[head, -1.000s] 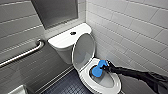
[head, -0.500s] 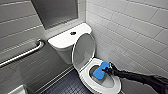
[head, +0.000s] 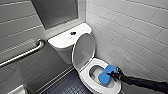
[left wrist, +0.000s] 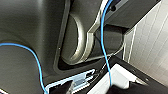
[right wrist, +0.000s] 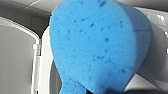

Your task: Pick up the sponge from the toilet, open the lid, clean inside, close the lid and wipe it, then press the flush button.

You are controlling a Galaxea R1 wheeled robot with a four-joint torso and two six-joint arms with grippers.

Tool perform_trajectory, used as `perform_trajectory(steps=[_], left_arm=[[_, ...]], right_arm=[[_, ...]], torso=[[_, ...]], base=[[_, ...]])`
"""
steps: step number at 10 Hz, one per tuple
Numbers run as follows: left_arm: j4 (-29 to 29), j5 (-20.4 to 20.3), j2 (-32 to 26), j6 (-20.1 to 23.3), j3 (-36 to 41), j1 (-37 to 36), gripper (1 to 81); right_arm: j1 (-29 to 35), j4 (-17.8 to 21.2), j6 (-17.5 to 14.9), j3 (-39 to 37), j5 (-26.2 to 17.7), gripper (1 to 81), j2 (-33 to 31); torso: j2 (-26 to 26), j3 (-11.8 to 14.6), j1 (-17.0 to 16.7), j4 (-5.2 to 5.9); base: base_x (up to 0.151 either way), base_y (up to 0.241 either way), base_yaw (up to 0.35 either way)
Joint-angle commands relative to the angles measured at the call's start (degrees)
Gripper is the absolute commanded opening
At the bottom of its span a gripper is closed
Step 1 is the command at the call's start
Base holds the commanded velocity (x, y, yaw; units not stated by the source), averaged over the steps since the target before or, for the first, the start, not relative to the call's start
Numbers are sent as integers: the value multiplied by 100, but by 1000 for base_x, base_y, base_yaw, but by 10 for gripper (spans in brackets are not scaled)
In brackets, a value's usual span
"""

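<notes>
The white toilet [head: 85, 76] stands against the tiled wall with its lid [head: 83, 51] raised, leaning back on the tank. On the tank's flat top sits the small dark flush button [head: 73, 33]. My right gripper [head: 113, 75] reaches in from the right over the seat, shut on the bright blue sponge [head: 105, 74]. The sponge hangs over the right side of the bowl opening, and whether it touches the ceramic I cannot tell. In the right wrist view the sponge [right wrist: 95, 45] looms large in front of the white bowl.
A metal grab bar [head: 22, 55] runs along the grey wall on the left. White tiles [head: 130, 37] close in right beside the toilet. Dark floor [head: 70, 86] lies in front of the tank, with a white object [head: 17, 90] at the bottom left corner.
My right gripper and the sponge have shifted slightly toward the bowl's near right rim. The lid stays up.
</notes>
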Motion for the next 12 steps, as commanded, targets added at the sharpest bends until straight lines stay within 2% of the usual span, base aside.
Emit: perform_trajectory(steps=[1,6,12], left_arm=[[109,131,70,48,31,219,811],[109,105,220,127,-137,236,811],[118,105,317,215,-137,245,811]], right_arm=[[206,244,58,651,343,10,-624],[-636,279,50,1698,1152,10,-1565],[-1982,244,14,2357,2119,10,-1864]], torso=[[0,0,0,0],[0,0,0,0],[-2,2,0,0]], base=[[0,0,0],[0,0,0],[0,0,0]])
